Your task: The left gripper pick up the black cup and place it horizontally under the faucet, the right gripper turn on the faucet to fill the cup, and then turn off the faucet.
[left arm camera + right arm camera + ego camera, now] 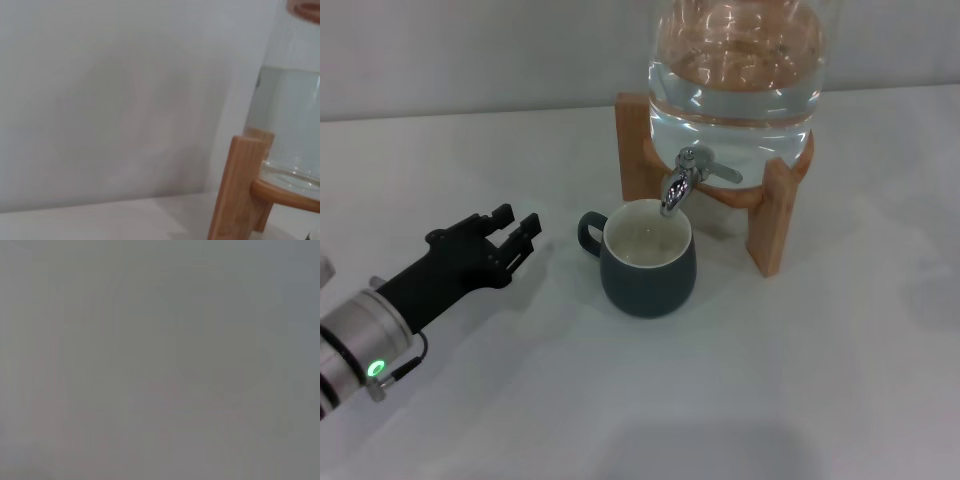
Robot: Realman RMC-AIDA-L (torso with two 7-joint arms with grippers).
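Note:
The black cup (648, 262) stands upright on the white table, its cream inside directly under the chrome faucet (682, 181), its loop handle toward my left gripper. The faucet sits on a clear water jar (735, 62) on a wooden stand (768, 210). My left gripper (517, 222) is open and empty, low over the table a little to the left of the cup's handle, not touching it. The left wrist view shows a stand leg (237, 190) and the jar (295, 120). My right gripper is out of view; the right wrist view shows only blank grey.
The white table (770, 380) spreads around the cup and stand. A pale wall runs along the back. My left arm (365, 345), with its green light, reaches in from the lower left.

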